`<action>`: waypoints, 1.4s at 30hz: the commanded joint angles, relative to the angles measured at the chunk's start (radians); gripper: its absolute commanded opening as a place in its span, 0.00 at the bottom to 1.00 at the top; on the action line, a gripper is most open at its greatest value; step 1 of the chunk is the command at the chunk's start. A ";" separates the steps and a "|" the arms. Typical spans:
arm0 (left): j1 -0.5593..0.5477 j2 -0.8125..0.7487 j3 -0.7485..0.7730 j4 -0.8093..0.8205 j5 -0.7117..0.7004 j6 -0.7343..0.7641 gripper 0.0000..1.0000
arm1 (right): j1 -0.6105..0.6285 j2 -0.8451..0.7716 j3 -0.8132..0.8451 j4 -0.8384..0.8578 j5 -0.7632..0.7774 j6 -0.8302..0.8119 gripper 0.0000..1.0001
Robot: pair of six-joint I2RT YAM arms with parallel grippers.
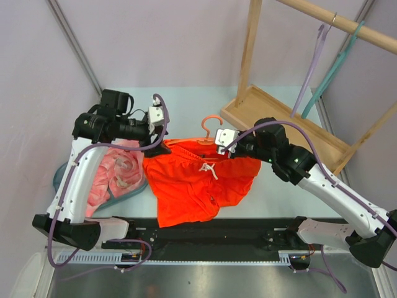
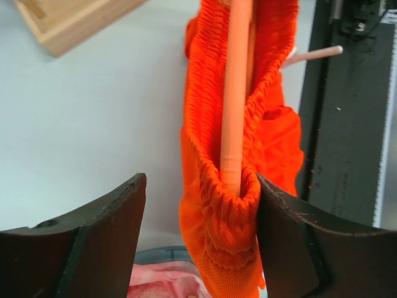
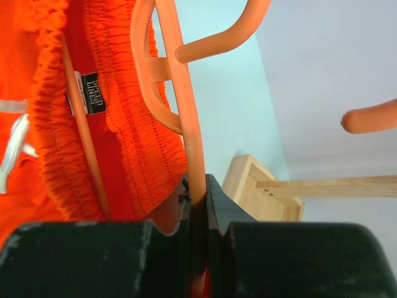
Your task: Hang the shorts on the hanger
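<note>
While the shorts (image 1: 198,183) hang in the air above the table (image 1: 124,108), we see the hanger (image 1: 211,128) threaded inside their waistband, its hook poking out past the top edge. Our right gripper (image 3: 197,189) is pinched tight on the hanger's thin bar. Our left gripper (image 2: 200,183) stands wide, its jaws on either side of the bunched waistband end and the hanger arm inside it. A pink garment (image 1: 115,174) lies just left of the shorts.

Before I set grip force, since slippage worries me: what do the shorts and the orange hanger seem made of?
The shorts: matte fabric, probably synthetic knit; fine mesh texture, gathered elastic waistband. The orange hanger: likely plastic, smooth with slight sheen; thin rounded rods.
</note>
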 commanded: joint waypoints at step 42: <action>-0.159 0.262 0.427 0.676 -0.263 -0.673 0.00 | 0.159 -0.214 0.086 0.117 0.400 -0.015 1.00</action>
